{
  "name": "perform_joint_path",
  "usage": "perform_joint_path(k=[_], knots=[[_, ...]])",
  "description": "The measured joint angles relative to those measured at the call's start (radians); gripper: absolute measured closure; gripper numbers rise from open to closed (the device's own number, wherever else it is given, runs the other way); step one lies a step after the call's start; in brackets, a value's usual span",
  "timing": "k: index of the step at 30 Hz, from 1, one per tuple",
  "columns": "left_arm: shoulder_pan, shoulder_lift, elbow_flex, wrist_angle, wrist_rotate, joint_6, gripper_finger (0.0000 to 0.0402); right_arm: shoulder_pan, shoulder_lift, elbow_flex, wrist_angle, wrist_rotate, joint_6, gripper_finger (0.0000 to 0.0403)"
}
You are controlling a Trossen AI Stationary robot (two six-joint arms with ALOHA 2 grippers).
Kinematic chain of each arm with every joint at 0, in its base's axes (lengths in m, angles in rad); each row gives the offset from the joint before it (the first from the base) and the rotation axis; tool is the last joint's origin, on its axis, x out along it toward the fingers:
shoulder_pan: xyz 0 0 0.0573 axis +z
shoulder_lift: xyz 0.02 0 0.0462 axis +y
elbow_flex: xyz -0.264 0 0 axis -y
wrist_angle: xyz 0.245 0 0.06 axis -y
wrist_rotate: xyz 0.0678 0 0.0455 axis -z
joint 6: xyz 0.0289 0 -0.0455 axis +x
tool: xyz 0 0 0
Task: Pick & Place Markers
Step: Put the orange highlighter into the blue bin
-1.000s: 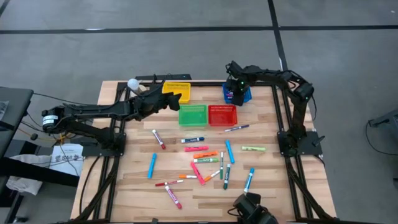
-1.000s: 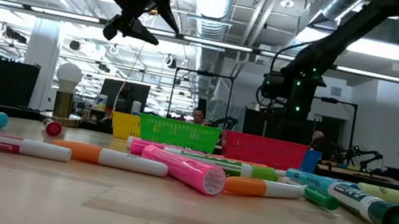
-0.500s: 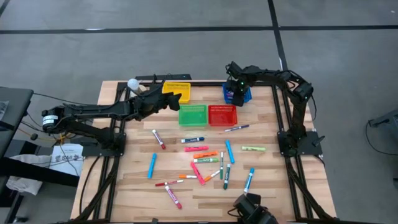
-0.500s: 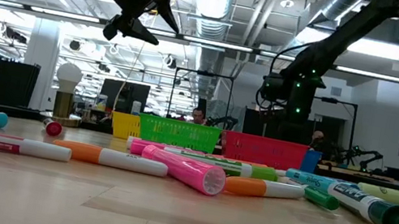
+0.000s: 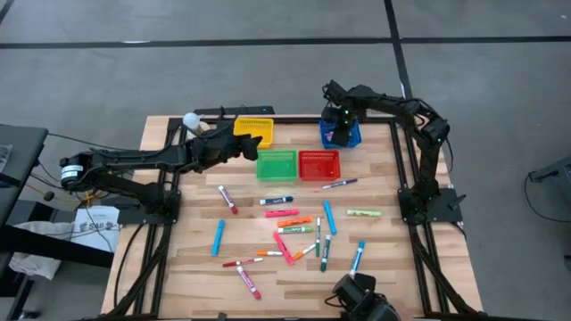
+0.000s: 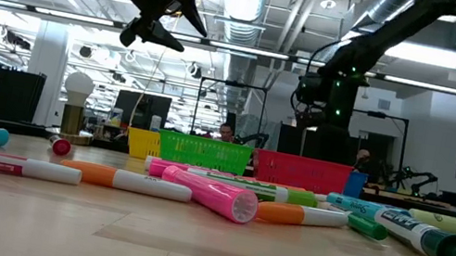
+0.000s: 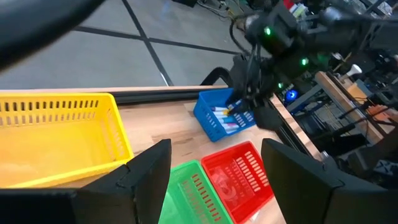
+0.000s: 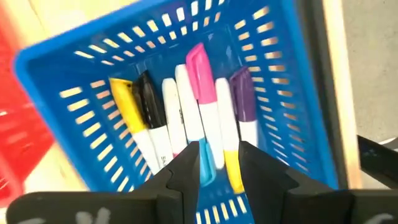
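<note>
We see the right gripper [image 8: 212,163] hanging just above the small blue square mesh basket [image 5: 350,135] at the far edge of the wooden bench [image 5: 178,267], toward its right corner. Its two dark fingers [image 8: 184,171] stand a narrow gap apart and clamp on nothing. Inside that basket lie several capped felt-tip markers side by side: a yellow-capped one [image 8: 127,109], a black-capped one [image 8: 151,102], a pink-capped one [image 8: 200,71] and a purple-capped one [image 8: 242,93], with white barrels between them.

The left gripper [image 7: 214,180] hovers over the far edge too, above the near rim of the yellow square mesh basket [image 5: 252,127], its fingers [image 7: 146,177] spread wide with nothing between them. From the left wrist view we look past them to the yellow basket, the green square mesh basket [image 5: 277,164] and the red square mesh basket [image 5: 318,165]; the green and red ones sit touching, side by side, just nearer the middle of the bench than the yellow and blue ones.

The rest of the loose markers [image 5: 294,229] are scattered over the middle and the near half of the bench. Among them we make out a red one [image 5: 228,200] toward the left, a blue one [image 5: 218,238] below it, a yellow-green one [image 5: 363,213] toward the right edge, a light-blue one [image 5: 357,257] near the near edge and a pink one [image 5: 249,283] closest to that edge. In the low view a fat pink marker [image 6: 209,192] lies near the camera, with an orange one [image 6: 129,180] beside it.

A white round bulb [image 5: 191,119] stands at the far edge, left of the yellow basket.
</note>
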Motion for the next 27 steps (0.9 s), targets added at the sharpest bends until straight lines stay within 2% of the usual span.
perform_joint_path(k=[8,11,15,23,27], knots=[[-0.008,0.000,0.000,0.000,0.017,0.000,0.0153,0.002,-0.002,0.168,-0.184,-0.009,0.044,0.0302],[-0.008,0.000,0.000,-0.002,0.017,0.000,0.0153,0.003,-0.036,0.195,-0.215,-0.063,0.066,0.0302],[-0.008,0.000,0.000,-0.004,0.017,0.000,0.0153,0.004,-0.141,0.196,-0.212,-0.182,0.091,0.0302],[-0.011,0.000,0.000,-0.008,0.017,0.000,0.0153,0.012,-0.396,0.189,-0.201,-0.314,0.160,0.0302],[-0.011,0.000,0.000,-0.008,0.017,0.038,0.0153,0.035,-0.523,0.151,-0.171,-0.447,0.161,0.0302]])
